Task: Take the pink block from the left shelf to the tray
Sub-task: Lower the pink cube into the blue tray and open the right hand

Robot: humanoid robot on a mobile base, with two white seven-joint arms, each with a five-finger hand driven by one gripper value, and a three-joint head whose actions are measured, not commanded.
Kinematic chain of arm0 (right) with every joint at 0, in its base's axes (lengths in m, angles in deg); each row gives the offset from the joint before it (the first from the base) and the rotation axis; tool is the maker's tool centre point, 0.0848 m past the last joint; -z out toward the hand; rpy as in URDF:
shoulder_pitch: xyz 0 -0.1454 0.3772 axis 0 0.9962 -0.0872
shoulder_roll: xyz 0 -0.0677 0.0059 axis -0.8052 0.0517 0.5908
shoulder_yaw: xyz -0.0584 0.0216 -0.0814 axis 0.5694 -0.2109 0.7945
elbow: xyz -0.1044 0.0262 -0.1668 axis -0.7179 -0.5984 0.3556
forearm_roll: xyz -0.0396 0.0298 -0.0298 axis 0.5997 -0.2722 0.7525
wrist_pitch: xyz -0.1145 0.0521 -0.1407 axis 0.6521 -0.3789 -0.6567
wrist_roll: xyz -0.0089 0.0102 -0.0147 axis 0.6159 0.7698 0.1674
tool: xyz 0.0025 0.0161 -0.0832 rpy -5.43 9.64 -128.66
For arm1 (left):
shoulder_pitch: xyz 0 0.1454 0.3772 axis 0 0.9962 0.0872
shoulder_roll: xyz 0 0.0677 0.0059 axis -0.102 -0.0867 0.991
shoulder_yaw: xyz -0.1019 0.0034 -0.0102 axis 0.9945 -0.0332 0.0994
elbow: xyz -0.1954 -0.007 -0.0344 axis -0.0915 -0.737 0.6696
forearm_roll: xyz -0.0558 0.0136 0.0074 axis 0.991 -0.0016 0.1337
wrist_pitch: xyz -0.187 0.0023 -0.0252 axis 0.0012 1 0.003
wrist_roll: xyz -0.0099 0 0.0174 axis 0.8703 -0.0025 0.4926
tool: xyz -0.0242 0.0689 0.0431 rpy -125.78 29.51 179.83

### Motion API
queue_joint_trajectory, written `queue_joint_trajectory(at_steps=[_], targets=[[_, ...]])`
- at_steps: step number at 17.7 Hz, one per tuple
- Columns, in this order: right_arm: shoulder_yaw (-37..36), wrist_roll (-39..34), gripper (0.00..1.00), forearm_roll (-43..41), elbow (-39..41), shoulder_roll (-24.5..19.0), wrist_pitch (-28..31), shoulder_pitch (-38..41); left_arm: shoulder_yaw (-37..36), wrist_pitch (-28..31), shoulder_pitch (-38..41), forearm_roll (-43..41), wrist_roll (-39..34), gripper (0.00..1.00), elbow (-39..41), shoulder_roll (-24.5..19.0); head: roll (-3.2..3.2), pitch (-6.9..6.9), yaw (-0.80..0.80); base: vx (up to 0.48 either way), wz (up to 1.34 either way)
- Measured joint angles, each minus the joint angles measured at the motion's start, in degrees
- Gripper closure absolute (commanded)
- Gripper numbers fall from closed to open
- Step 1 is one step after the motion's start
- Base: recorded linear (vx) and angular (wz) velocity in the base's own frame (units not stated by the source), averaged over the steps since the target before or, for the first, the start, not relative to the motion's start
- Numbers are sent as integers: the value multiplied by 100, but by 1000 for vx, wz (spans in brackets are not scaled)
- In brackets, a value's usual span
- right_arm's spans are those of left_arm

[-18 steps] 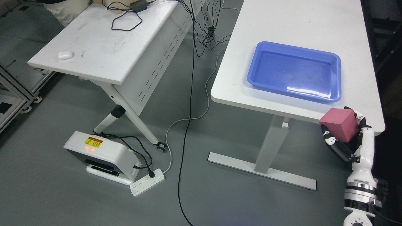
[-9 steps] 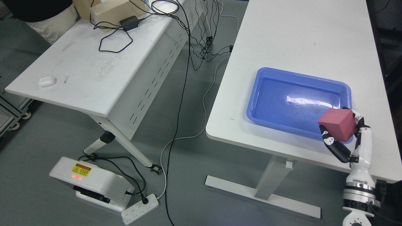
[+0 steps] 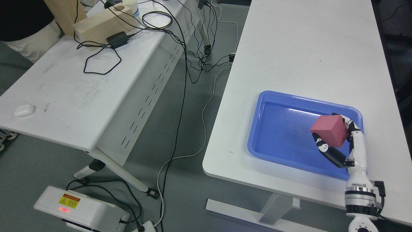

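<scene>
My right hand (image 3: 334, 138) comes up from the lower right and is shut on the pink block (image 3: 330, 130). It holds the block above the right part of the blue tray (image 3: 273, 141), which lies near the front edge of the white table (image 3: 305, 48). The tray has nothing lying in it. The block is tilted in the fingers. My left hand is out of view.
A second white table (image 3: 70, 90) stands at the left with a wooden block (image 3: 99, 25), a black adapter (image 3: 117, 39), cables and a small white case (image 3: 24, 110). Cables hang across the floor gap between the tables. A white device (image 3: 80, 209) sits on the floor. A person stands at the top left.
The camera view has shifted, so the tables sit lower in the picture. My right hand has carried the pink block from beside the table's front edge to over the tray.
</scene>
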Motion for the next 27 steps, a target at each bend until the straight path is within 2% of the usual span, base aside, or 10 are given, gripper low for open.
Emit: queue_joint_trajectory(at_steps=[5, 7, 16, 23, 27], targets=[[78, -457, 46, 4, -10, 0, 140, 5, 0, 0, 1, 0, 0, 0, 0, 0, 0, 0, 0, 114, -5], [154, -543, 33, 3, -18, 0, 258, 4, 0, 0, 1, 0, 0, 0, 0, 0, 0, 0, 0, 51, 5], [241, -602, 3, -203, -47, 0, 392, -8, 0, 0, 1, 0, 0, 0, 0, 0, 0, 0, 0, 4, 0], [239, -551, 0, -466, -53, 0, 402, -11, 0, 0, 1, 0, 0, 0, 0, 0, 0, 0, 0, 0, 0], [165, -534, 0, -919, -50, 0, 249, -11, 0, 0, 1, 0, 0, 0, 0, 0, 0, 0, 0, -11, 0]])
